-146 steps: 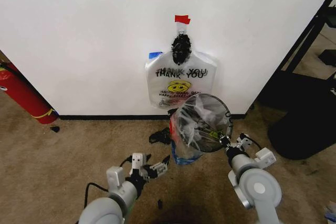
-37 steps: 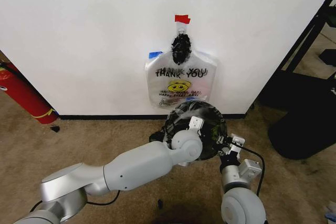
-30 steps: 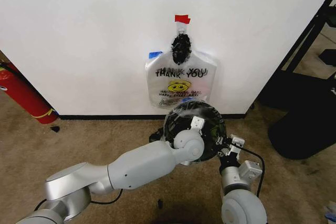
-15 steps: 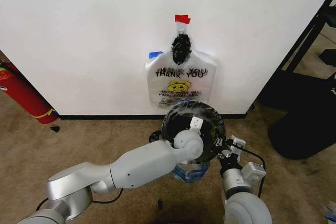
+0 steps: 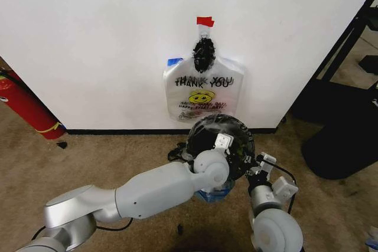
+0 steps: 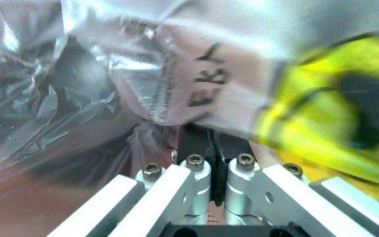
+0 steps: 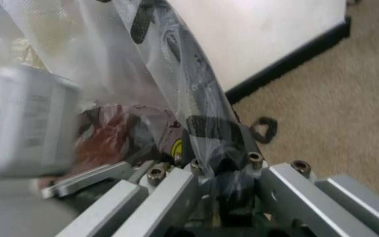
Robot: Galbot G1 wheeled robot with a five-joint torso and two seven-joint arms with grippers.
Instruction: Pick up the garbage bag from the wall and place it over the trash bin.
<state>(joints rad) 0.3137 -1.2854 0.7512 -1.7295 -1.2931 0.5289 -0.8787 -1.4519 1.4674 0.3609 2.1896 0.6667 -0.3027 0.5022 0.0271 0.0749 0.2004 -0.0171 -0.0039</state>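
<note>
The garbage bag point(image 5: 204, 90), whitish with "THANK YOU" and a yellow smiley, hangs on the wall under red tape point(image 5: 205, 22). Below it the black mesh trash bin point(image 5: 236, 131) is tipped toward me, with a second see-through bag of the same kind point(image 5: 214, 193) draped over it. My left arm reaches across, and my left gripper point(image 5: 222, 141) is at the bin's mouth. In the left wrist view the left gripper point(image 6: 214, 143) is shut on that bag's film point(image 6: 176, 74). At the bin's right rim my right gripper point(image 5: 258, 166) point(image 7: 219, 143) is also shut on the film point(image 7: 170, 54).
A red fire extinguisher point(image 5: 23, 107) leans at the left wall. A black rack and dark base point(image 5: 345, 128) stand on the right. Black scraps point(image 5: 177, 153) lie on the carpet beside the bin, and a small one point(image 5: 62, 144) lies near the baseboard.
The left arm has swung across and slightly down to the bin's mouth. In the last half second its wrist dropped slightly. The right gripper has stayed at the rim.
</note>
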